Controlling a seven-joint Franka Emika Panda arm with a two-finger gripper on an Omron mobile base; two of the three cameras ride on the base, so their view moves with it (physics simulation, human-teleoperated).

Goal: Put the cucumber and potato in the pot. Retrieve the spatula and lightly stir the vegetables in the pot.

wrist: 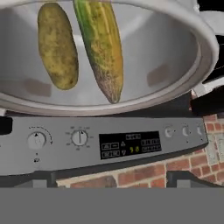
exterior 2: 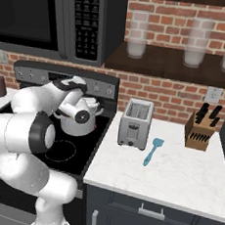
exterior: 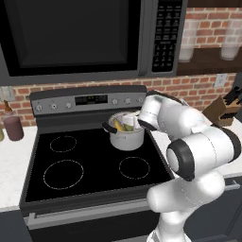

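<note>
The steel pot [exterior: 126,140] stands on the stove's back right burner. In the hand view I look into the pot [wrist: 175,61]: the stubby olive potato [wrist: 57,46] and the longer green-yellow cucumber [wrist: 103,43] lie side by side on its bottom. My gripper [exterior: 129,121] hovers just over the pot's rim, open, its fingertips [wrist: 43,178] spread wide with nothing between them. The spatula [exterior 2: 153,150], pale blue, lies on the white counter right of the stove, in front of the toaster and well away from the gripper.
A silver toaster [exterior 2: 135,123] stands beside the stove and a knife block [exterior 2: 201,128] sits further right. The stove's control panel [wrist: 109,144] and brick wall rise behind the pot. A microwave [exterior: 85,38] hangs above. A dark jar [exterior: 13,127] stands left.
</note>
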